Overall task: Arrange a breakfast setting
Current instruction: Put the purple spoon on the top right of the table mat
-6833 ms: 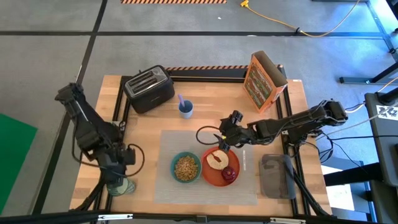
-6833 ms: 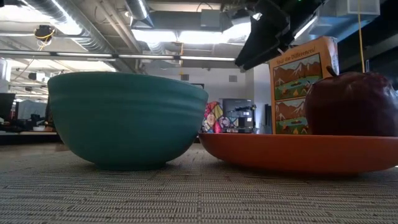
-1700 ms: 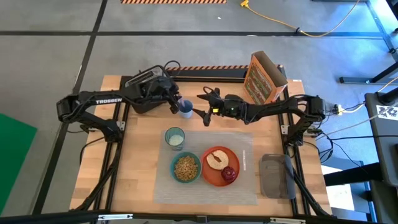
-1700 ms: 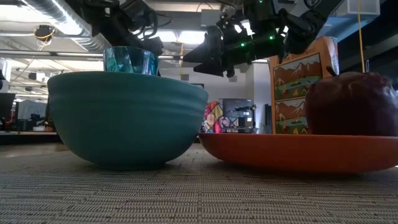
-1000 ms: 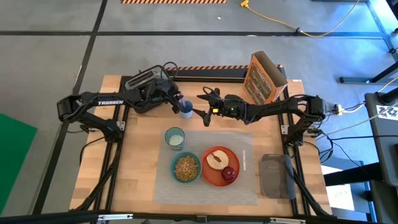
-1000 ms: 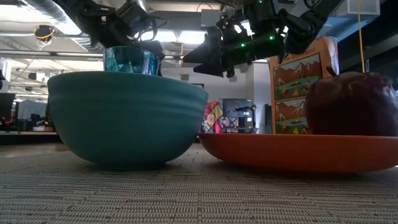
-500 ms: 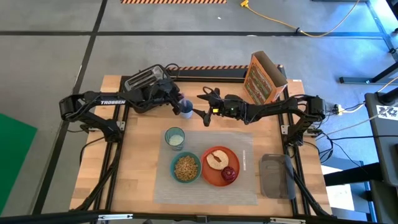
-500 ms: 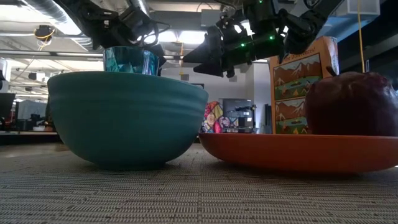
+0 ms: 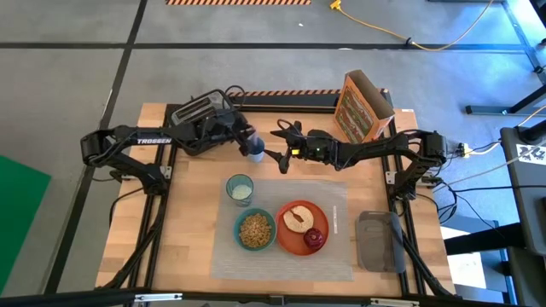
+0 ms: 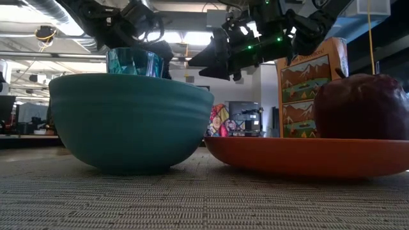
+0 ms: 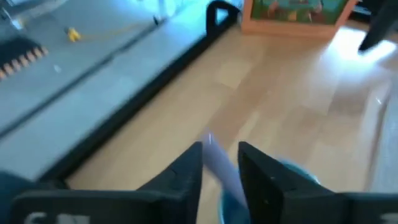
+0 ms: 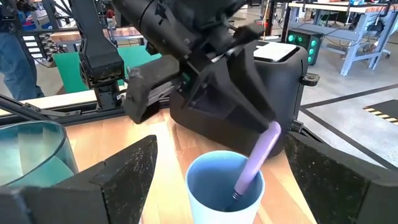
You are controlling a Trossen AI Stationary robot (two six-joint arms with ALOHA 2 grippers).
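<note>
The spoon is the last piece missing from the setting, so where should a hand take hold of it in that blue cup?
Take the spoon's lilac handle near its free top end, coming from above: it leans over the blue cup's rim toward the toaster, and its bowl end is sunk inside. The left hand already straddles it.

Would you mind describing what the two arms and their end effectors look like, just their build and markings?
Both arms are dark, near black, built of slim jointed segments. The left arm carries white TROSSEN lettering along its link. The right arm has black cables looping beside it and small green lights near its wrist. The left end effector has two flat, dark, tapered fingers; the right end effector matches.
</note>
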